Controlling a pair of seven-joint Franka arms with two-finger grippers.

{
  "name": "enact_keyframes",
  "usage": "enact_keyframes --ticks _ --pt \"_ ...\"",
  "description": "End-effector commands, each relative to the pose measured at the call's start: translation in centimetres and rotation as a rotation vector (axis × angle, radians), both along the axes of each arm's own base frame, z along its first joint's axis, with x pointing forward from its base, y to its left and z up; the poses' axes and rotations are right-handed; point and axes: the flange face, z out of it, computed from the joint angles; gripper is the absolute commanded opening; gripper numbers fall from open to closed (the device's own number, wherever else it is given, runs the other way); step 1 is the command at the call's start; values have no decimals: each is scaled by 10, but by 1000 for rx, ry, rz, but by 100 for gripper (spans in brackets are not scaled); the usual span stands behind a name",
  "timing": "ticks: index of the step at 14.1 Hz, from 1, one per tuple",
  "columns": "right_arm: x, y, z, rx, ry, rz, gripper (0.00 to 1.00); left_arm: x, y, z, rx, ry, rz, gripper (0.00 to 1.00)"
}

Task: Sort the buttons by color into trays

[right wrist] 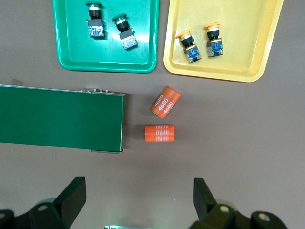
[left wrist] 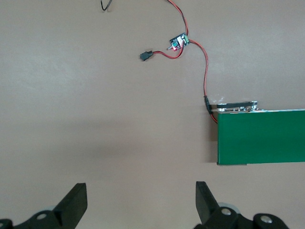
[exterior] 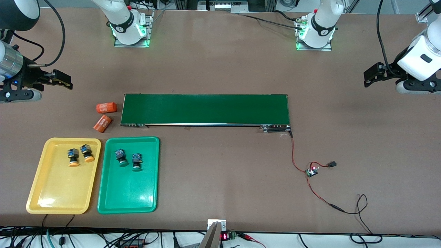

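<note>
Brown bench (exterior: 220, 179) all around, and the sorting looks done: two orange-capped buttons (exterior: 79, 155) sit side by side in the yellow tray (exterior: 55, 193), two green-capped buttons (exterior: 128, 159) in the green tray (exterior: 127, 196) just beside it. Both trays lie nearer the front camera than the green belt (exterior: 205, 109), toward the right arm's end. Two orange cylinders (exterior: 104, 115) lie by that belt's end. Right claw (right wrist: 138, 200) hangs wide, empty, over bare bench near those cylinders; left claw (left wrist: 140, 202) hangs wide, empty, past the belt's wired end.

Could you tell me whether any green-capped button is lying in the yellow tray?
No, the yellow tray holds only the two yellow-orange-capped buttons, while both green-capped buttons lie in the green tray.
</note>
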Motion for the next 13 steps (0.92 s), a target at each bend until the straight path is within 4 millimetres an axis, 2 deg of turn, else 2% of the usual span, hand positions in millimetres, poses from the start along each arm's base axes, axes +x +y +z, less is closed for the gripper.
enact_keyframes --ticks 1,13 --pt "3 -2 4 -3 5 2 100 -2 -1 9 25 -14 -29 100" --pt "1 -4 1 -4 25 -9 100 -5 0 8 25 6 -24 100"
